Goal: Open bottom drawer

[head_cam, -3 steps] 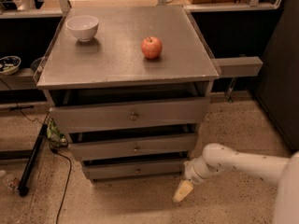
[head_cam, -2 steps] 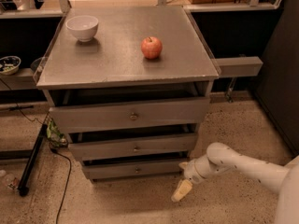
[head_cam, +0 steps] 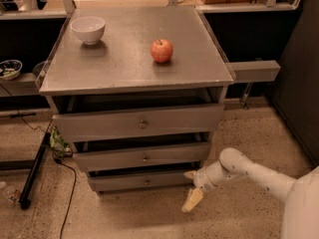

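The bottom drawer (head_cam: 119, 182) is the slim grey front with a small round knob (head_cam: 146, 181), lowest of three in the grey cabinet. It stands slightly out from the cabinet, like the two above it. My gripper (head_cam: 191, 187) is low, just right of the drawer's right end and near the floor. It is open, with one pale finger (head_cam: 192, 200) pointing down and the other close to the drawer's right corner. It holds nothing. My white arm (head_cam: 259, 176) comes in from the lower right.
A white bowl (head_cam: 87, 29) and a red apple (head_cam: 162, 51) sit on the cabinet top (head_cam: 124, 63). The middle drawer (head_cam: 142, 156) and top drawer (head_cam: 139, 123) are above. A black bar (head_cam: 35, 171) and a cable lie on the floor at the left. A dark wall is at the right.
My gripper has edged slightly left and up toward the bottom drawer's right end. The drawers, bowl and apple have not moved.
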Tool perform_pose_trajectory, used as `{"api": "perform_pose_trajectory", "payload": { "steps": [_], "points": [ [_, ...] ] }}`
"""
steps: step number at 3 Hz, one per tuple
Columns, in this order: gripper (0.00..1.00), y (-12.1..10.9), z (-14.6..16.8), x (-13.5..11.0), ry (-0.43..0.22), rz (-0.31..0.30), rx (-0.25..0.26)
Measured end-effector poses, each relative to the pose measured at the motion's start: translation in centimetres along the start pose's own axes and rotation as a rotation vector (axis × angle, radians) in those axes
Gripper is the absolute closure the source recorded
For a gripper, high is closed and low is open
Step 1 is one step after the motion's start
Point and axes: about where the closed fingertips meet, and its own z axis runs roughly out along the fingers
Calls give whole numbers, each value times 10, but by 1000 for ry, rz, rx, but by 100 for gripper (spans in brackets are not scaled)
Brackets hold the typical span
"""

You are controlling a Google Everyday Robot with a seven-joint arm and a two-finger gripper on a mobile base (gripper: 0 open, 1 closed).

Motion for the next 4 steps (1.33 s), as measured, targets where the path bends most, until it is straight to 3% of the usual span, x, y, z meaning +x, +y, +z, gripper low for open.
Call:
{"api": "perform_pose_trajectory", "payload": {
  "steps": [1,2,3,4],
  "points": [
    [0,1,5,2,21,14,29],
    [0,-4,18,12,27,52,99],
    [0,-39,30,10,38,72,234],
    [0,-39,29,9,37,72,236]
  ]
}}
